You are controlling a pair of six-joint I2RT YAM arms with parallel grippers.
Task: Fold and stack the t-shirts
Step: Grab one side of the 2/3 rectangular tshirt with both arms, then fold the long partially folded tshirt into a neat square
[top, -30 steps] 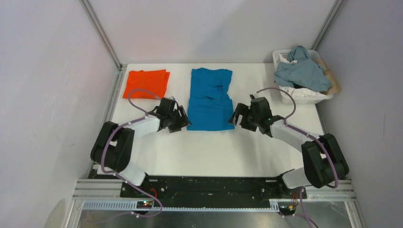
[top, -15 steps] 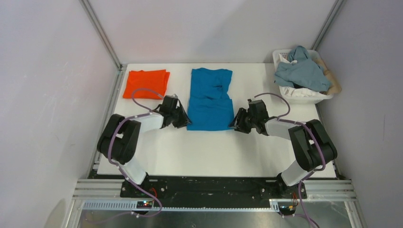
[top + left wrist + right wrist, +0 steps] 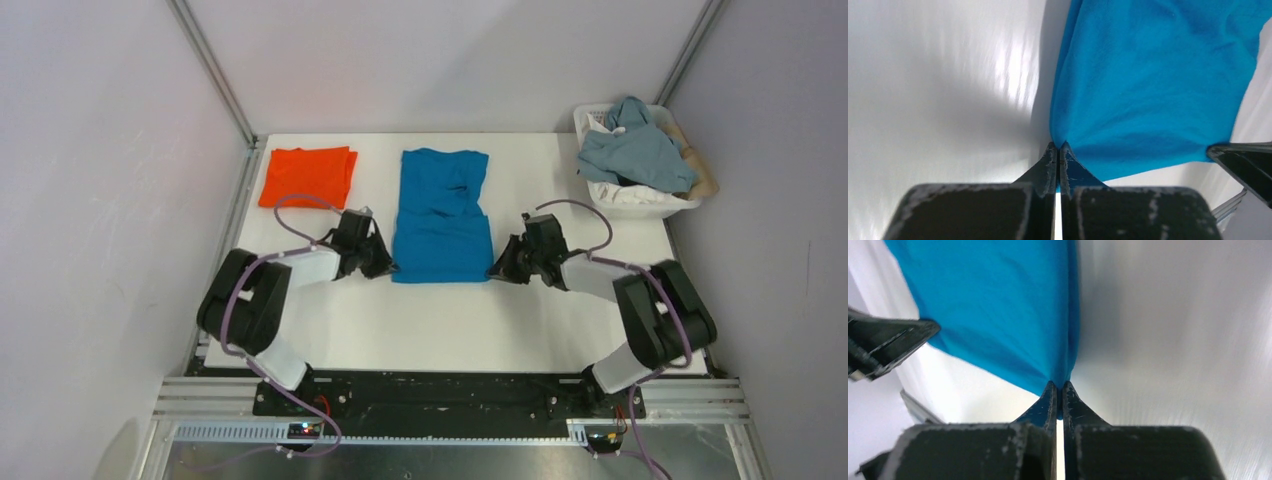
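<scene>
The blue tee (image 3: 442,215) lies in the middle of the white desk (image 3: 450,330), folded into a long strip running from far to near, with some creases in its far half. The left hand (image 3: 385,266) is clenched on the strip's near left corner, and the left wrist view shows blue cloth pinched between its closed fingers (image 3: 1048,167). The right hand (image 3: 497,270) is clenched the same way on the near right corner, low against the desk. The orange tee (image 3: 308,176) sits folded in a neat rectangle at the far left, well apart from the blue one. At the far right corner stands a white basket (image 3: 655,208) heaped with grey-blue and pale clothes (image 3: 632,150).
</scene>
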